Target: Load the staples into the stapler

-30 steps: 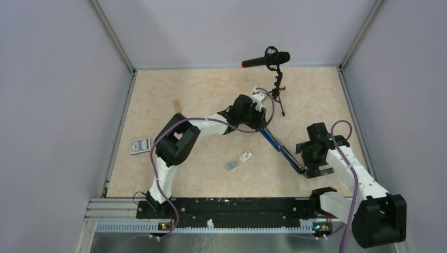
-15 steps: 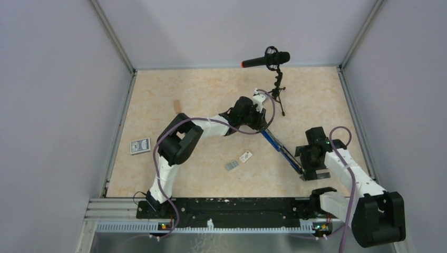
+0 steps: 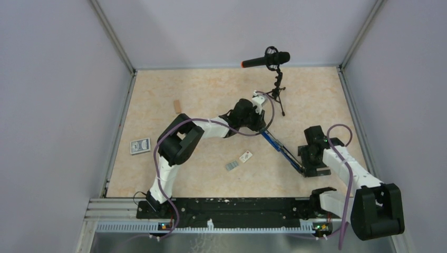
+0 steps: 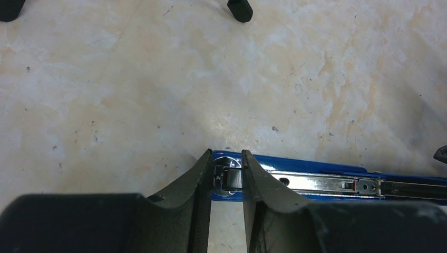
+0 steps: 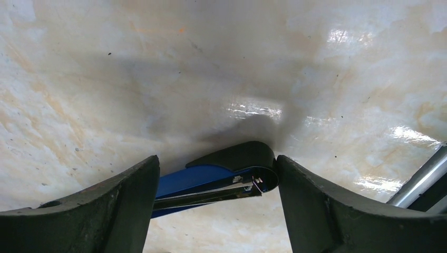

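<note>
Over the last second you drew the left gripper (image 4: 226, 174) in on the stapler (image 4: 316, 182), and by this moment its fingers looked pinched on the silvery rail at the stapler's upper-left end, just right of the overhead frame's centre. You also brought the right gripper (image 5: 216, 161) down and inward to the black lower-right end; its jaws had narrowed a little but stood wide apart, straddling that end without touching it. The blue stapler itself had not shifted: it lay opened flat on the table, running diagonally between your two grippers. The staples (image 3: 245, 156), a small white box, and the grey block (image 3: 232, 165) beside it sat untouched below centre, left of the stapler. I judge you were still securing the stapler, with loading not yet begun.
</note>
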